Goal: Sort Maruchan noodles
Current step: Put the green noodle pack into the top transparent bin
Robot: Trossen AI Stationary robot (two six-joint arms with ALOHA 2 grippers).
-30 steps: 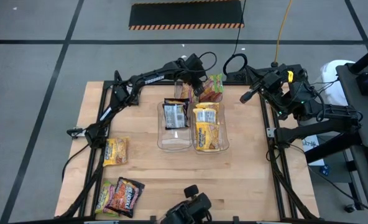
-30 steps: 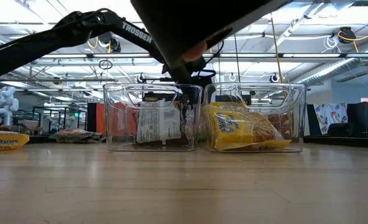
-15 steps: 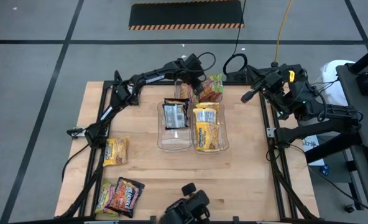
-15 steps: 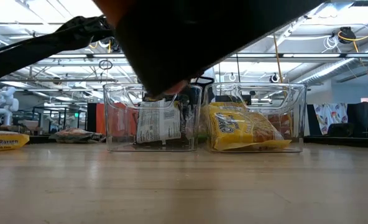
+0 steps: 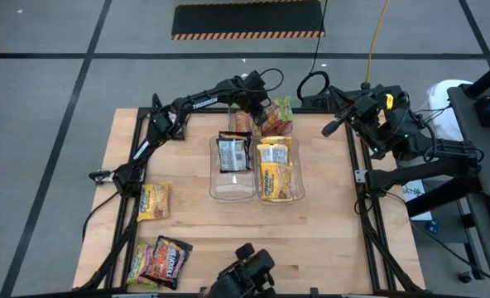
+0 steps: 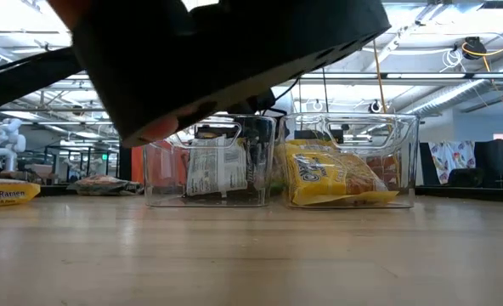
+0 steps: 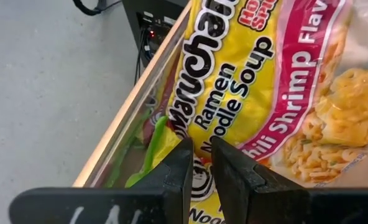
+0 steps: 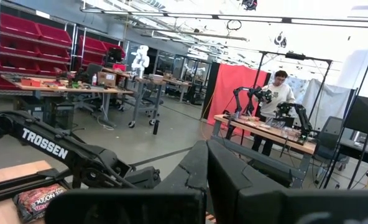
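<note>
Narrowing since before, left tool [image 7: 198, 163] nearly closed over chili shrimp packet [image 7: 277, 93], grip perhaps unformed, right tool [image 8: 207, 163] shut, empty.

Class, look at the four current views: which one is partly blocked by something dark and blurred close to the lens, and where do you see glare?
Low view: a big dark blurred shape covers the upper part. Left wrist view: glare on the glossy noodle packet. Right wrist view: washed-out brightness at upper right.
</note>
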